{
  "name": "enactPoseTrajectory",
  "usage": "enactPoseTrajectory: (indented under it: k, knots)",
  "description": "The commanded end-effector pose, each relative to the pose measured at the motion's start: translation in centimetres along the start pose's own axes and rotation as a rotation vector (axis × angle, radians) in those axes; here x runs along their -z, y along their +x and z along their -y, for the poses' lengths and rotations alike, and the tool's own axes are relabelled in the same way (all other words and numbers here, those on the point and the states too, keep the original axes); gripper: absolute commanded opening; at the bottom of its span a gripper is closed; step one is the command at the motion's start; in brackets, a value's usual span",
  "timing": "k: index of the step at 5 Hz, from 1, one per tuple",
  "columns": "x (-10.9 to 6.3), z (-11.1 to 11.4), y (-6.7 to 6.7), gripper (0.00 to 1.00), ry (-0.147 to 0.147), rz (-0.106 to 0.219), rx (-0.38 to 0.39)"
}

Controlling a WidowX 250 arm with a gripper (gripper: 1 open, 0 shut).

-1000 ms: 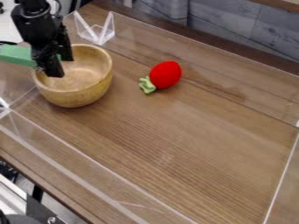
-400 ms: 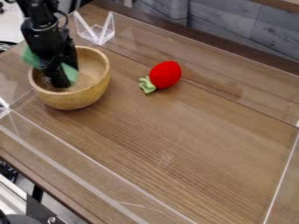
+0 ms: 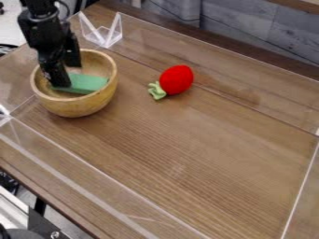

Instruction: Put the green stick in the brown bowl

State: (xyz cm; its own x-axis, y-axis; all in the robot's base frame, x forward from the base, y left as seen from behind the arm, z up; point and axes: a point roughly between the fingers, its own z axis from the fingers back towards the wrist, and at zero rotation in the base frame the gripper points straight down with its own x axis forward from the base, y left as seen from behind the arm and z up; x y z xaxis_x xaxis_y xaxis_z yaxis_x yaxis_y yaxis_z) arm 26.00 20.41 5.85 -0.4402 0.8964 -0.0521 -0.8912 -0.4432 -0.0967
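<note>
The brown bowl (image 3: pixel 77 101) stands at the left of the wooden table. The green stick (image 3: pixel 85 83) lies inside it, slanting from the middle toward the right inner wall. My black gripper (image 3: pixel 55 75) points straight down into the left half of the bowl, fingertips just above the floor of the bowl. Its left end hides the stick's near end. The stick rests on the bowl rather than hanging from the fingers, and the jaws look parted beside it.
A red strawberry-like toy (image 3: pixel 176 79) with green leaves lies right of the bowl. Clear plastic walls (image 3: pixel 110 33) fence the table on all sides, with one folded corner behind the bowl. Bare wood stretches to the front and right.
The stick has gone from hanging outside the bowl's left rim, to being held tilted over the bowl, to lying flat inside it. The gripper has let it go and shifted slightly.
</note>
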Motion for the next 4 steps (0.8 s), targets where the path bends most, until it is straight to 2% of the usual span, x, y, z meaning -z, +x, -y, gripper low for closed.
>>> enactPoseTrajectory:
  k: [1,3,4]
  knots:
    - [-3.0,0.4,-0.1,1.00,-0.061,0.022,0.001]
    - [-4.7,-0.9,-1.5,1.00,-0.063,0.046,-0.125]
    - [-3.8,-1.1,-2.4,1.00,-0.065,0.057,-0.149]
